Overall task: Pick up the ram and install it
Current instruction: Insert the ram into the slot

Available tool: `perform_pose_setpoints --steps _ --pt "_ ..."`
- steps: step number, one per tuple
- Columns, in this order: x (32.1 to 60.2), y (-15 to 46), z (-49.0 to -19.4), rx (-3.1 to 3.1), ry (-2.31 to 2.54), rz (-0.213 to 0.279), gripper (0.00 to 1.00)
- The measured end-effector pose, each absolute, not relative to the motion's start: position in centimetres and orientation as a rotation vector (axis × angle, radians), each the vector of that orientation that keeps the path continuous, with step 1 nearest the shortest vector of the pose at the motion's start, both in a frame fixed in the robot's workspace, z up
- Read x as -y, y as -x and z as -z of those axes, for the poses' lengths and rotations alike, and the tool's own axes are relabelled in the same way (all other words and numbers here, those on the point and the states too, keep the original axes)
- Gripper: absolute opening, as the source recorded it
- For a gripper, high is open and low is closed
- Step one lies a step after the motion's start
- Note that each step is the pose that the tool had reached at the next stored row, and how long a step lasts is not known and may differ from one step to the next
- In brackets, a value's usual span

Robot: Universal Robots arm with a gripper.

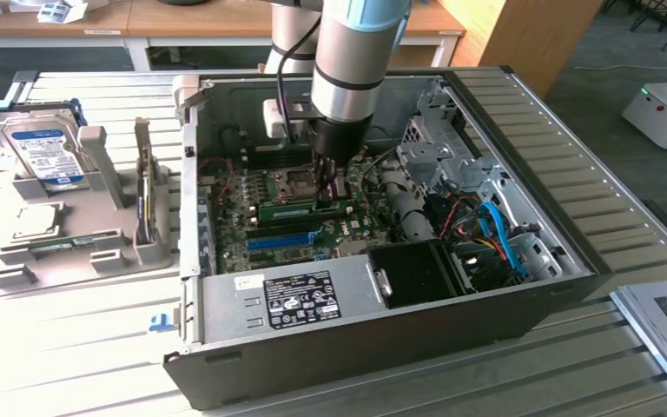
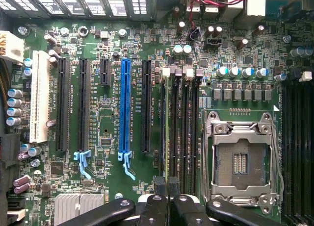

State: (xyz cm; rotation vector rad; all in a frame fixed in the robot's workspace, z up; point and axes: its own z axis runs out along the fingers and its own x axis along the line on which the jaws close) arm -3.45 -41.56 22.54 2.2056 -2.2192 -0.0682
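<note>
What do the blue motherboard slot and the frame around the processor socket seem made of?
Blue slot: likely moulded plastic, uniform colour with slight sheen. Socket frame: probably stamped steel, bare silvery surface catching bright reflections.

The gripper (image 2: 167, 183) was black, the motherboard (image 2: 107, 115) green, with one blue slot (image 2: 125, 106), one white slot (image 2: 39, 96), black slots (image 2: 61, 106) and a silver socket frame (image 2: 243, 160); the ram (image 1: 299, 209) was green.

- This looks like a robotics lab.
- An open computer case (image 1: 357, 356) lies on a slatted metal table (image 1: 79, 365), and a robot arm (image 1: 351, 61) reaches into it.
- A hard drive (image 1: 46, 152) stands in a grey holder (image 1: 114, 239) near the table's edge, at the exterior view's left.
- Wooden desks (image 1: 194, 22) stand beyond the table, and a white machine with a green light (image 1: 663, 109) is on the floor.
</note>
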Motion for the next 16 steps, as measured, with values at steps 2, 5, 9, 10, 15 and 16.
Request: perform_pose_setpoints --steps 2,5,9,10,15,16 --pt "41.56 3.45 -22.54 2.219 -2.206 0.068 0.12" --pt "41.55 3.45 -22.53 2.219 -2.206 0.068 0.12" --pt "41.55 3.44 -22.52 2.219 -2.206 0.068 0.12" --pt "41.55 3.44 -22.52 2.219 -2.206 0.068 0.13" --pt "41.55 3.45 -22.53 2.219 -2.206 0.068 0.25" --pt "41.55 3.45 -22.53 2.219 -2.206 0.068 0.25"
